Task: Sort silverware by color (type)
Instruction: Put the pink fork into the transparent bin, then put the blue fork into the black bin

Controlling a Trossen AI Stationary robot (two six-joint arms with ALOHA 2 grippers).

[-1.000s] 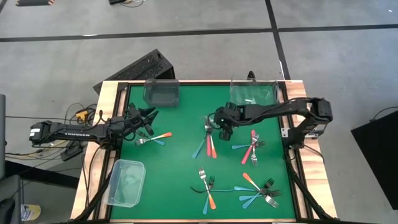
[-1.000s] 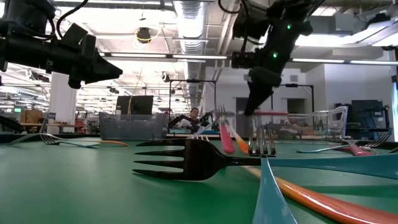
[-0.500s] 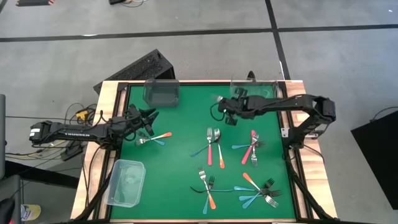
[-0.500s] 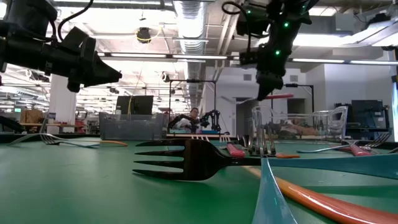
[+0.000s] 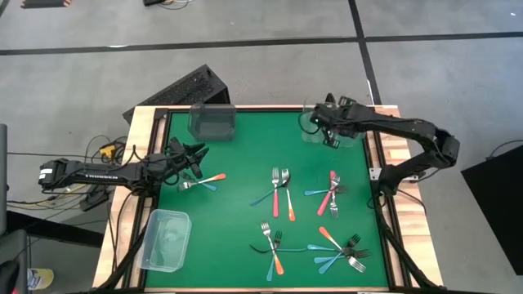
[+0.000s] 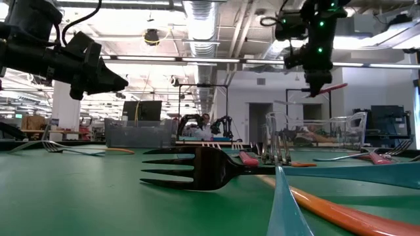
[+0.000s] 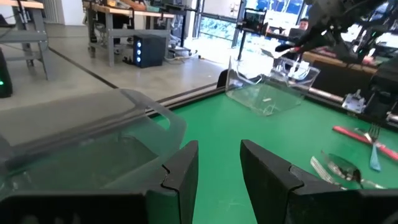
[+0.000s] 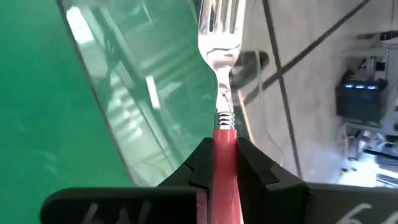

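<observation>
A grey concrete floor crossed by dark lines surrounds the wood-framed table. Beyond it lies a large open workshop with white ceiling ducts, long strip lights, a white column, desks and monitors.

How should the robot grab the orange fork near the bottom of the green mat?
Probably by the middle of the orange fork's handle, coming straight down from above. It lies flat, its handle is slim and straight, and its tines crowd against another fork's tines, so that end is poorer.
</observation>
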